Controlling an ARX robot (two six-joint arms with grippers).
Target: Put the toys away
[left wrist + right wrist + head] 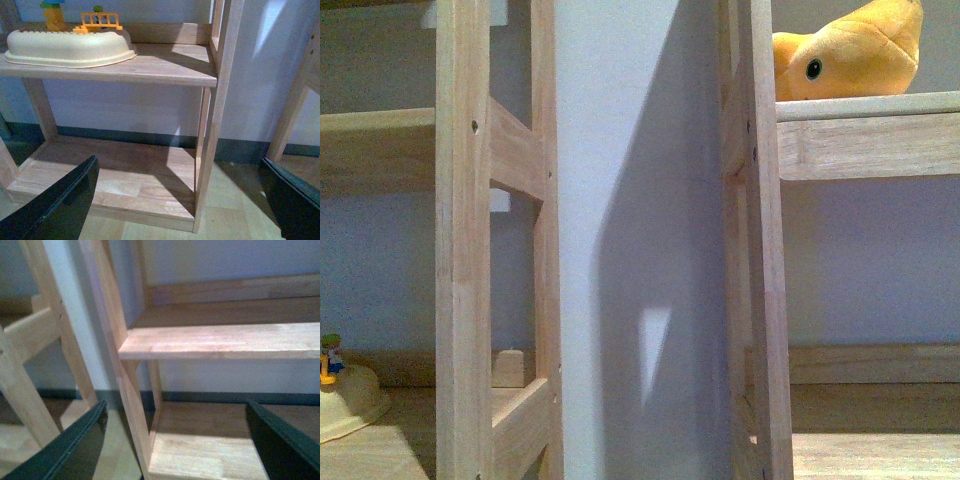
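Note:
An orange-yellow plush toy (850, 50) with a round black eye lies on the upper shelf (870, 105) of the right wooden rack in the front view. Neither arm shows in that view. My left gripper (182, 200) is open, its dark fingers (55, 205) spread wide before the left rack's bottom shelf (120, 180), nothing between them. My right gripper (175, 442) is open too, facing the right rack's lower shelves (220, 340) and holding nothing. The plush toy does not show in either wrist view.
A pale yellow dome (70, 47) carrying a small colourful figure (55, 15) and an orange fence piece (100, 21) sits on the left rack's middle shelf; the dome (345, 400) shows at the front view's lower left. Wooden uprights (465, 240) (760, 240) flank a white wall strip (640, 240).

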